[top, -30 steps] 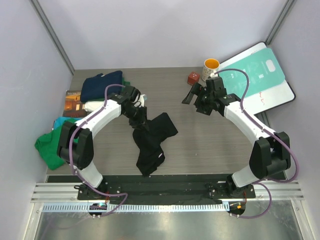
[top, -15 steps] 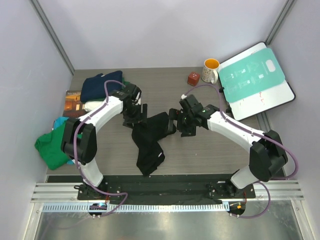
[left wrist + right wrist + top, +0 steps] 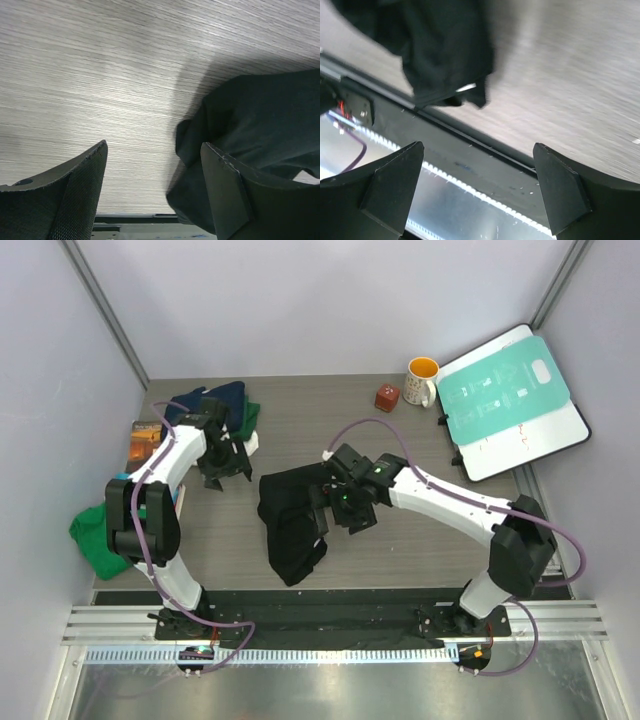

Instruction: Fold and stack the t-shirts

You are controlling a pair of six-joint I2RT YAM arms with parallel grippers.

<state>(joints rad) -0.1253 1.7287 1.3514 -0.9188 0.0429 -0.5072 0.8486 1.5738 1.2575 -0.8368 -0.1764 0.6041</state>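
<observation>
Top external shows the worktop (image 3: 430, 530) carrying a crumpled black t-shirt (image 3: 288, 535) near its middle — the right hand (image 3: 326, 508) hangs at its right edge, fingers spread wide, gripping nothing. The left hand (image 3: 224, 476) stands apart to the shirt's left — fingers parted, likewise empty.

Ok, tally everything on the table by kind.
Shirts: at least 5 showing: black, navy, green, teal, white; the left pile may hide more
Mug: 1
Red cube: 1
Board: 1
Book: 1
Total: at least 9
</observation>
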